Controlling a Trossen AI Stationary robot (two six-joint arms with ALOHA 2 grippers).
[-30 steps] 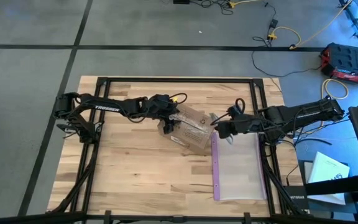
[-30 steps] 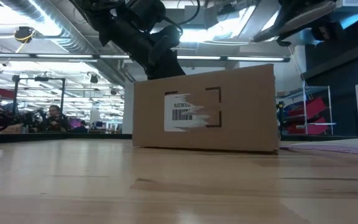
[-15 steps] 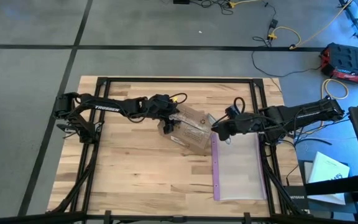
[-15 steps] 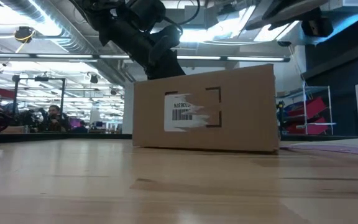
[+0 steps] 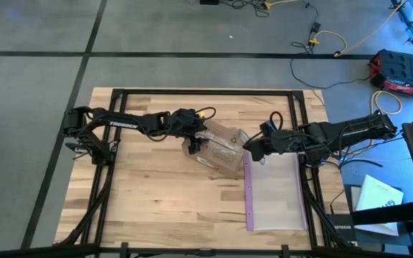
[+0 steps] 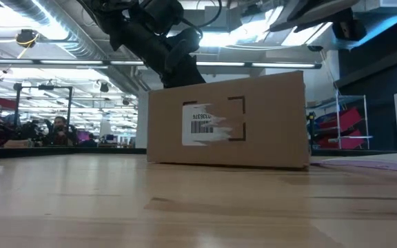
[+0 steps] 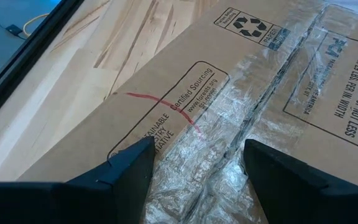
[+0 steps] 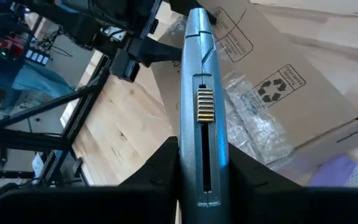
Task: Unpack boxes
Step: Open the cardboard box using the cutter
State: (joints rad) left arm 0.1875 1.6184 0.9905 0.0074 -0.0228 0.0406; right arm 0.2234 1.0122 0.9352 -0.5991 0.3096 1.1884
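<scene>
The box (image 5: pixel 221 148) is seen near the table's (image 5: pixel 149 193) middle, taped seam upward, its torn label (image 6: pixel 211 124) partly unreadable. The left gripper (image 7: pixel 194 163) is spread open just above the seam. The right gripper (image 8: pixel 202 186) is clamped on a grey cutter (image 8: pixel 201 106), beside the box's far corner; its tip is in view.

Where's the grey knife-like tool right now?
The slim grey knife-like tool is clamped in the right gripper, held just off the right end of the taped brown cardboard box mid-table, above the clear plastic bag.
</scene>
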